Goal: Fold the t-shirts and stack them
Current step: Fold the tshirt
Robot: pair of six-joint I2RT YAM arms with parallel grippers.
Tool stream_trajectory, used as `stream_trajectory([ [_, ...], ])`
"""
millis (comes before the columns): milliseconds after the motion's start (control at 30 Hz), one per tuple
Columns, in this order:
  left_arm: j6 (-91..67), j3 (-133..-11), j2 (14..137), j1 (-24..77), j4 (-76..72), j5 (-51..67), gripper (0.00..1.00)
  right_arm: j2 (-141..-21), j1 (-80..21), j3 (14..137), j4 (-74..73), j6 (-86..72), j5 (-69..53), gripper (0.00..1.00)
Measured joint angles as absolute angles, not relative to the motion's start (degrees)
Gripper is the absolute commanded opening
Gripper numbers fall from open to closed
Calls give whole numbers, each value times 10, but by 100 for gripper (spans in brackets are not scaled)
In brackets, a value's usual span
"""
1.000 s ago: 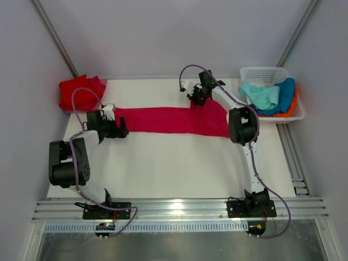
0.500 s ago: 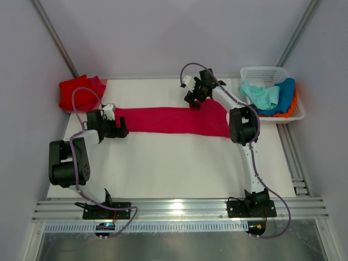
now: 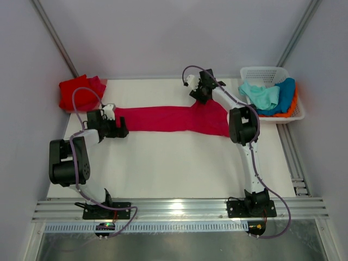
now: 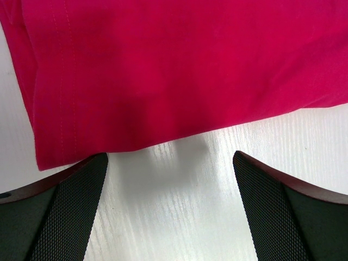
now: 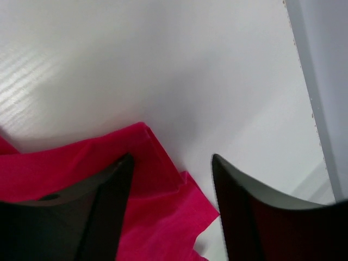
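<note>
A crimson-pink t-shirt (image 3: 163, 119) lies folded into a long strip across the back half of the table. My left gripper (image 3: 124, 130) rests at the strip's left end. In the left wrist view it (image 4: 169, 156) is open wide over bare table, with the shirt's hem (image 4: 174, 70) just beyond the fingertips. My right gripper (image 3: 197, 93) is at the strip's back right corner. Its jaws (image 5: 171, 157) stand apart, and a loose corner of the shirt (image 5: 152, 217) lies between them, not pinched. A red t-shirt (image 3: 81, 93) sits crumpled at the back left.
A white lattice basket (image 3: 263, 69) at the back right holds mint-green (image 3: 261, 95), blue (image 3: 285, 92) and orange (image 3: 293, 106) t-shirts. White tabletop (image 3: 163, 163) spreads in front of the strip. Grey walls close in behind and at both sides.
My right gripper has let go of the shirt's back right corner, opened and shifted slightly toward the back. The left arm has not moved.
</note>
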State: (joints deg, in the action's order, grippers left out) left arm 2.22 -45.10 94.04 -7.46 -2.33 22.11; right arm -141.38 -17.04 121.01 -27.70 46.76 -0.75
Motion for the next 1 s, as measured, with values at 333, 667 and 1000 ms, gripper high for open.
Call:
stream_trajectory([
  [333,23,-459,947,-75,-20,221,99,-1422,-157,1212,-305,468,-3,3],
  [667,24,-461,948,-75,-18,221,99,-1420,-156,1211,-309,474,-15,3],
  [1000,25,-461,948,-75,-18,222,99,-1362,-156,1178,-339,444,-39,3],
])
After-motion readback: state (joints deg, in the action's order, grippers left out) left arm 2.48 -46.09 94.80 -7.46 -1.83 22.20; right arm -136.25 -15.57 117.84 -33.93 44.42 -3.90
